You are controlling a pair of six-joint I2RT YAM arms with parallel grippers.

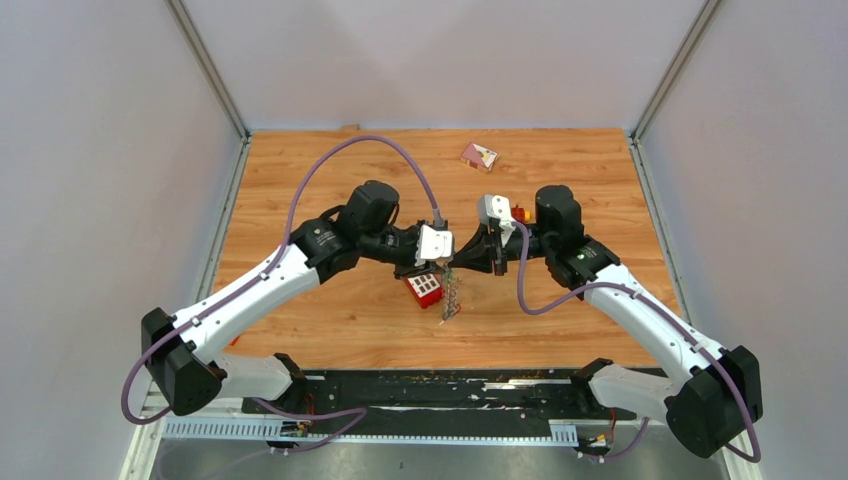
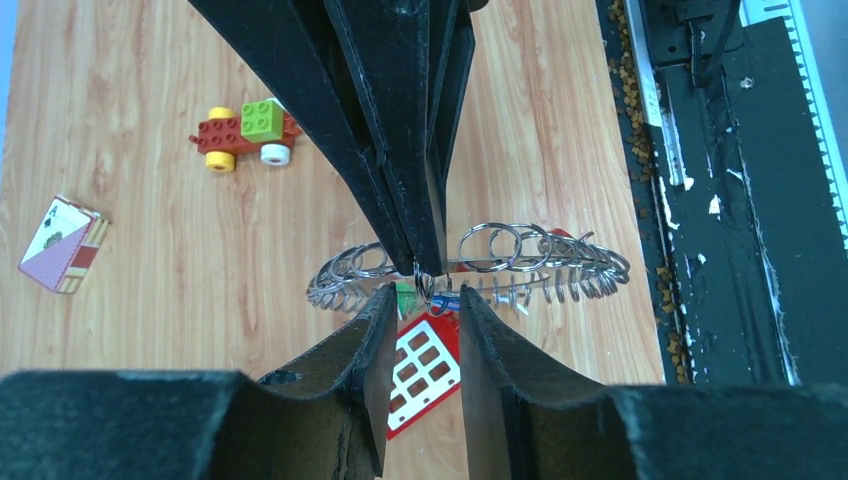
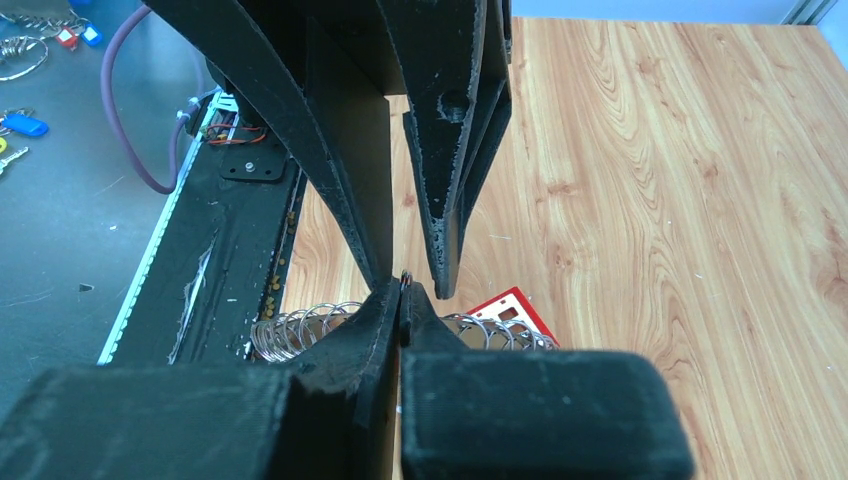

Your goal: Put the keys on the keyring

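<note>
The keyring (image 2: 545, 262), a grey metal loop strung with many small rings, hangs above the table with my right gripper (image 3: 403, 287) shut on its rim. In the top view the keyring (image 1: 452, 297) dangles under the two meeting grippers. Small keys with a green tag (image 2: 404, 297) and a blue tag (image 2: 448, 299) hang at the pinched spot. My left gripper (image 2: 425, 308) faces the right one, open, its fingers on either side of a small ring without touching it. The left gripper (image 1: 450, 264) and right gripper (image 1: 464, 262) almost touch tip to tip.
A red studded brick (image 1: 424, 289) lies on the wooden table under the ring. A toy car of stacked blocks (image 2: 245, 135) and a playing-card pack (image 1: 478, 155) lie farther back. More tagged keys (image 3: 24, 125) rest on the grey surface beyond the table's black near edge (image 3: 215, 260).
</note>
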